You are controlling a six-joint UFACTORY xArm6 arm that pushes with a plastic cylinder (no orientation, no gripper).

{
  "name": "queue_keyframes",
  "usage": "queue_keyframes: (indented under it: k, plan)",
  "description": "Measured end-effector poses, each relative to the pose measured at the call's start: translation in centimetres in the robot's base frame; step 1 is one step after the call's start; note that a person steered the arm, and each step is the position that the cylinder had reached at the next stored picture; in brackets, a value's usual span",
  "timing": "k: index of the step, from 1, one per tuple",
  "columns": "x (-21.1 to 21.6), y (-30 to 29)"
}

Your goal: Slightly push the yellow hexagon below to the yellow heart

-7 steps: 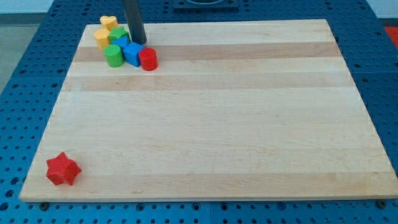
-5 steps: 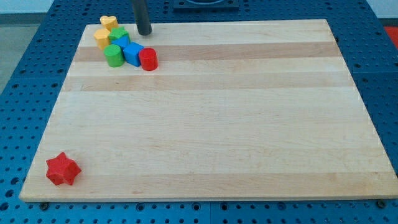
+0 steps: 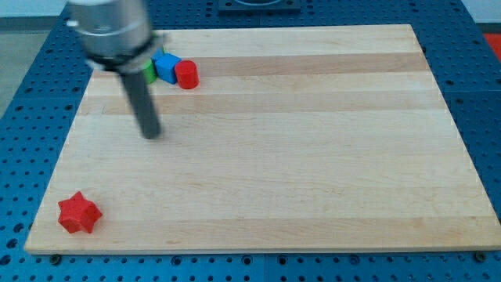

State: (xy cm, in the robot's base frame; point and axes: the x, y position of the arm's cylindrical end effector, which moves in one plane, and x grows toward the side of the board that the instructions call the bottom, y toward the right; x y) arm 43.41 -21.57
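My tip (image 3: 150, 134) is moving just above the board left of centre, well below the block cluster at the view's top left. The arm's grey body covers most of that cluster. The yellow hexagon and the yellow heart are hidden behind it. Only a sliver of a green block (image 3: 149, 72), a blue block (image 3: 165, 66) and a red cylinder (image 3: 186, 74) show to the right of the rod.
A red star (image 3: 79, 213) lies near the board's bottom left corner. The wooden board (image 3: 313, 157) sits on a blue perforated table (image 3: 23, 117).
The rod moved from the board's top edge, right of the cluster, down and left. The arm's body now covers the yellow blocks. The visible blocks have not shifted.
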Motion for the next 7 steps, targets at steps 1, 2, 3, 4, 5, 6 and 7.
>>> queue_keyframes:
  k: [1,2,3,4,5,6,7]
  plan:
    - [-5.7,-8.0]
    - [-8.0,-8.9]
    - [-11.1,-8.7]
    - [-16.5,-8.5]
    - [-16.3,-7.7]
    - [-14.1,-7.6]
    - [-13.6,-5.8]
